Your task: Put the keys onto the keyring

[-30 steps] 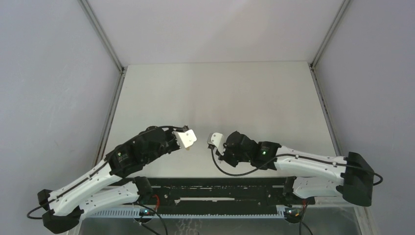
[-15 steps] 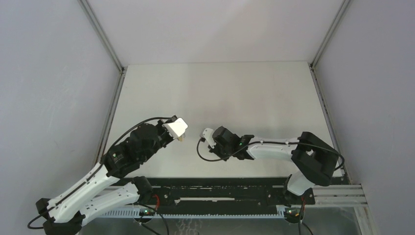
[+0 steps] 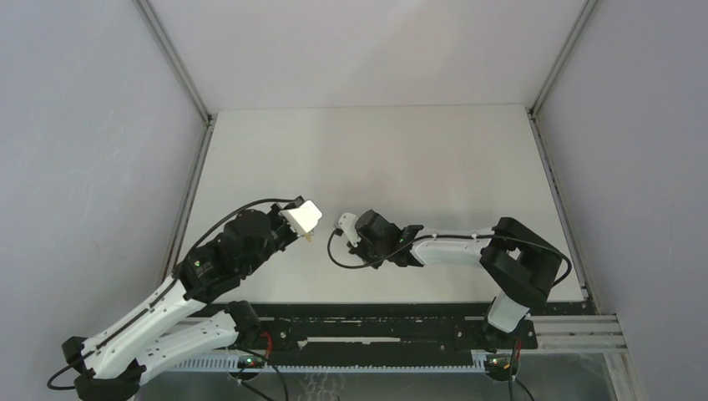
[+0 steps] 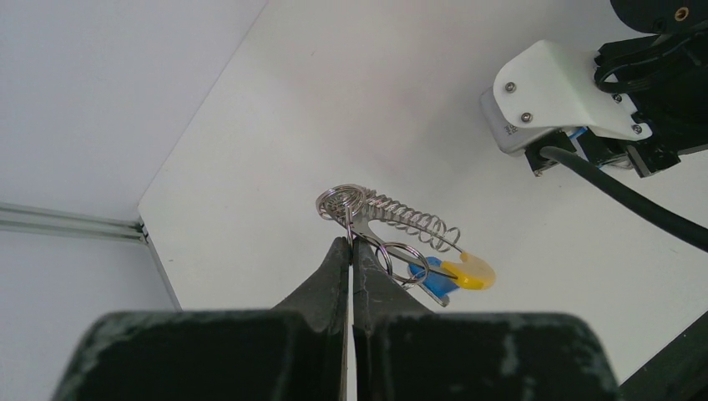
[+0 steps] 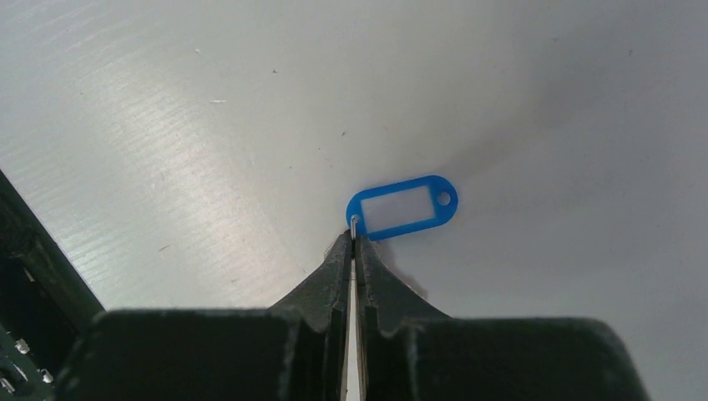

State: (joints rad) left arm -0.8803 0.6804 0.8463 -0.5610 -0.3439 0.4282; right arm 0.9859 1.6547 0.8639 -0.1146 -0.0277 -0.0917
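In the left wrist view my left gripper (image 4: 350, 241) is shut on the keyring (image 4: 409, 222), a silvery coiled loop with a yellow curved end (image 4: 470, 271). A small split ring and one blue key (image 4: 434, 282) hang from the keyring. It is held above the table. In the right wrist view my right gripper (image 5: 353, 236) is shut on the little metal ring of another key (image 5: 403, 205), a blue plastic oval with a pale window. From above, the left gripper (image 3: 307, 236) and right gripper (image 3: 342, 230) face each other with a short gap between them.
The white table (image 3: 376, 159) is walled by grey panels at left, right and back. The black rail (image 3: 376, 322) holding both arm bases runs along the near edge. A black cable (image 3: 334, 255) loops under the right wrist.
The left gripper has risen and shifted back-left with the keyring. The right arm has reached leftward, elbow raised, bringing its key down near the table.
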